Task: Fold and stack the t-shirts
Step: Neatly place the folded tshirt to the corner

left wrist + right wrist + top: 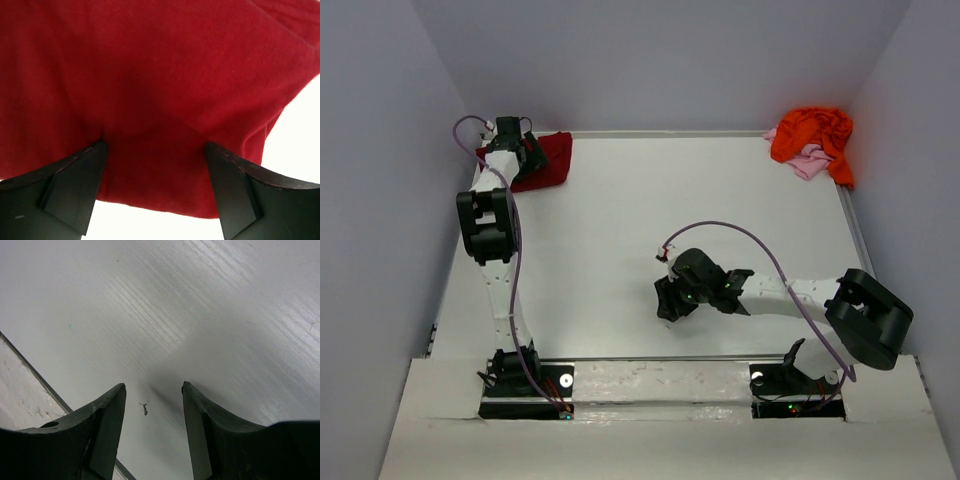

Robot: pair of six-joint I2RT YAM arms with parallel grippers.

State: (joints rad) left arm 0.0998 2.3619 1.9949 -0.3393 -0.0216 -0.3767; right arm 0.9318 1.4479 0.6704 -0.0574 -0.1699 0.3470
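The dark red t-shirt (552, 160) lies folded in the far left corner of the table, and it fills the left wrist view (165, 75). My left gripper (532, 152) (155, 147) is right over it, jaws wide open, with both fingertips (95, 150) against the cloth and nothing pinched. The orange t-shirt (813, 132) is crumpled in the far right corner, on top of the pale pink t-shirt (808, 164). Over bare table in the near middle, my right gripper (671, 300) (153, 387) stands open and empty.
Walls close in the white table (650, 210) at the back and on both sides. A raised white strip (650, 380) runs along the near edge between the arm bases, and its corner shows in the right wrist view (22, 390). A tiny dark speck (144, 408) lies under the right jaws.
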